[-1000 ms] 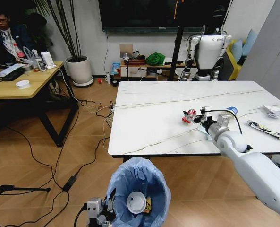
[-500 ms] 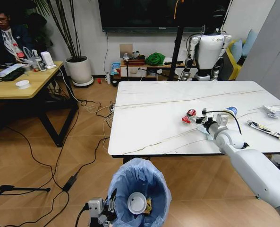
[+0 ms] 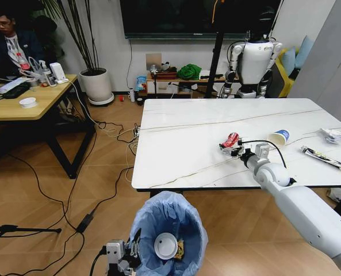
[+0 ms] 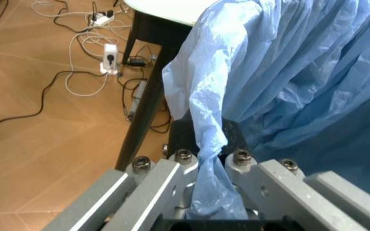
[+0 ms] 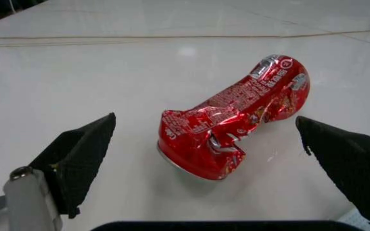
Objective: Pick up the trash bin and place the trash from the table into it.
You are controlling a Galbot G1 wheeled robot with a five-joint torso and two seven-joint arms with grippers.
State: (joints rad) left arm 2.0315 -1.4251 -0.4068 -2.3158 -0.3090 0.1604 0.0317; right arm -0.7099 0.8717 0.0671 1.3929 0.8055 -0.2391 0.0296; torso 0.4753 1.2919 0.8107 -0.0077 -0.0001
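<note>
Head view: trash bin (image 3: 169,230) being held below counter (image 3: 182,144) edge, white disc (image 3: 165,246) lying inside. Left claw (image 4: 207,192) being pinched on blue bag rim. Right claw (image 5: 204,159) being held spread around crushed red can (image 5: 233,118) on counter. Bin bottom being cut off.

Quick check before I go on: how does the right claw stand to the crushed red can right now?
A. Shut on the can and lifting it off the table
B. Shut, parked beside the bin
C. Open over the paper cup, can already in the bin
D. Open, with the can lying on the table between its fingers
D: in the right wrist view the crushed red can lies on the table, with the right claw open, one finger either side and neither touching.
</note>
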